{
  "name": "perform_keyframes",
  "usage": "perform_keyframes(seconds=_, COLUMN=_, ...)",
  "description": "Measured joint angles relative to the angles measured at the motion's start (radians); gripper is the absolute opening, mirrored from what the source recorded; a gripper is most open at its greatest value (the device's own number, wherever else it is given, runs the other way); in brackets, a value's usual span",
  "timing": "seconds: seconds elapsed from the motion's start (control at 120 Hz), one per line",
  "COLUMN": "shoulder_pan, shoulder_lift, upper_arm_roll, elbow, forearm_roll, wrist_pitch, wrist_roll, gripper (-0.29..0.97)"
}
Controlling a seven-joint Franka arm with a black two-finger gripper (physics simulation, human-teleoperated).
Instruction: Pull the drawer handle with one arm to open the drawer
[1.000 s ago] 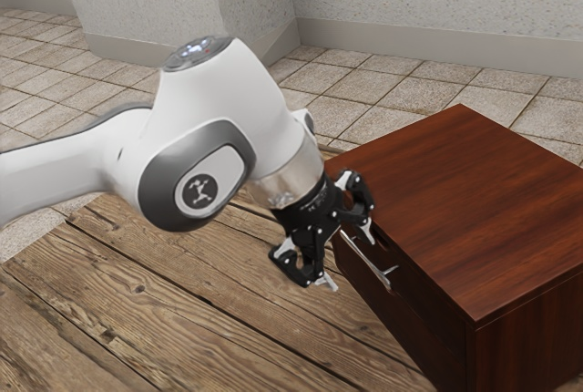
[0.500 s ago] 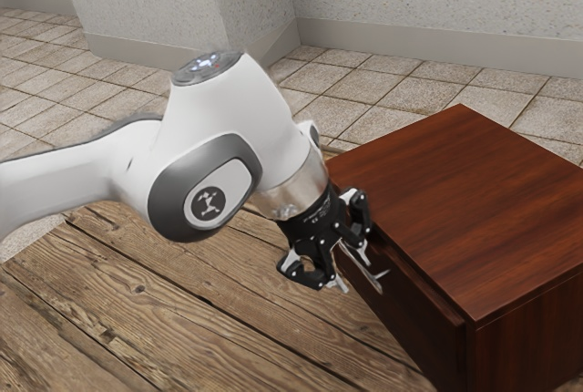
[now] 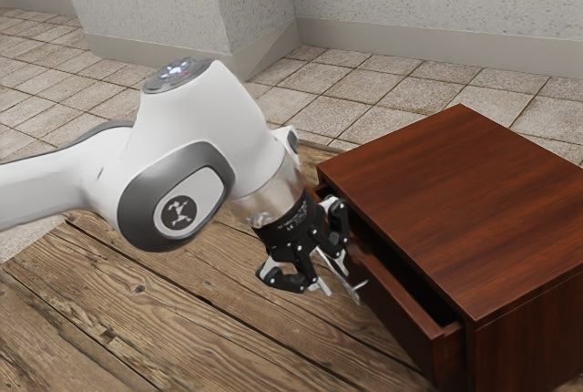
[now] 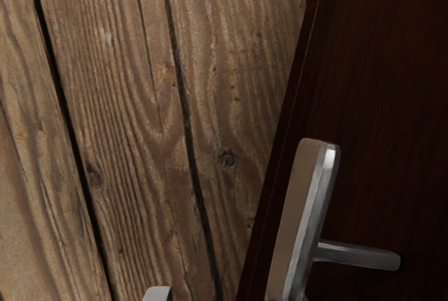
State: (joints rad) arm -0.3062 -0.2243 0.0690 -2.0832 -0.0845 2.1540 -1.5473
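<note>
The gripper [image 3: 296, 281] stands wide, its fingers spread apart at the cabinet's [image 3: 465, 182] front. One finger [image 4: 157, 292] is over the plank floor [image 4: 126, 126], clear of the silver drawer handle [image 3: 351, 284], so nothing is clamped. The drawer [image 3: 401, 305] juts partly out of the cabinet's front, with a dark gap above it. Farther from the cabinet, the arm's grey joint cap [image 3: 176, 212] carries a small white emblem, without readable lettering.

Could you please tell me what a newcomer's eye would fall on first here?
The big white arm reaches in from the exterior view's left, its gripper at the handle. At that view's right, the dark red cabinet has its drawer partly open.
</note>
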Motion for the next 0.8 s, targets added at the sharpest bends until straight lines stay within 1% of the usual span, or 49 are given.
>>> perform_keyframes(seconds=0.233, shoulder_pan=0.001, shoulder_lift=-0.033, upper_arm_roll=0.0, elbow=-0.031, forearm_roll=0.017, wrist_pitch=0.0, wrist_roll=0.01, gripper=0.08)
perform_keyframes(seconds=0.508, shoulder_pan=0.009, shoulder_lift=-0.063, upper_arm_roll=0.001, elbow=-0.065, forearm_roll=-0.013, wrist_pitch=-0.001, wrist_roll=0.016, gripper=0.07)
perform_keyframes(seconds=0.8, shoulder_pan=0.017, shoulder_lift=-0.135, upper_arm_roll=0.002, elbow=-0.135, forearm_roll=-0.012, wrist_pitch=0.0, wrist_roll=0.022, gripper=0.07)
